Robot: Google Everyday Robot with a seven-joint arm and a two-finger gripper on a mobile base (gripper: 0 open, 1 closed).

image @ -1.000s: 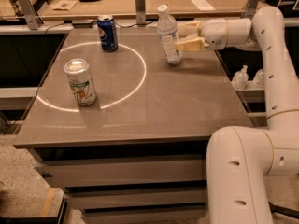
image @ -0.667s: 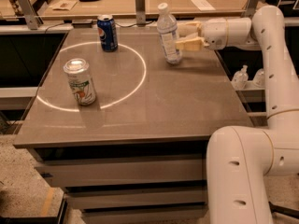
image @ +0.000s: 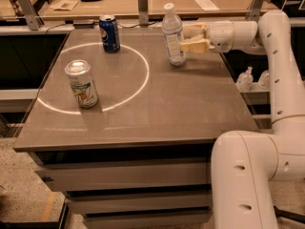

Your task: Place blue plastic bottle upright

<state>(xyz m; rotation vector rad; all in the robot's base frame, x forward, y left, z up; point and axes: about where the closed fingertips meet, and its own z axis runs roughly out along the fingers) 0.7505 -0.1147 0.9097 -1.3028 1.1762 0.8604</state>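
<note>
The blue plastic bottle [image: 173,34], clear with a white cap and a pale label, stands upright on the grey table [image: 157,109] at the back, right of middle. My gripper [image: 189,38] reaches in from the right at the height of the bottle's label. Its two tan fingers [image: 195,46] are spread apart, with their tips at the bottle's right side. The bottle's base rests on the table.
A dark blue soda can [image: 110,33] stands at the back left. A green-and-white can [image: 82,84] stands at the front left, on a white ring of light [image: 143,80]. Small clear pump bottles [image: 245,78] sit on a shelf to the right. My arm's base [image: 248,175] stands at the front right.
The bottle and my gripper stay in almost the same place. The bottle stands a touch straighter than before.
</note>
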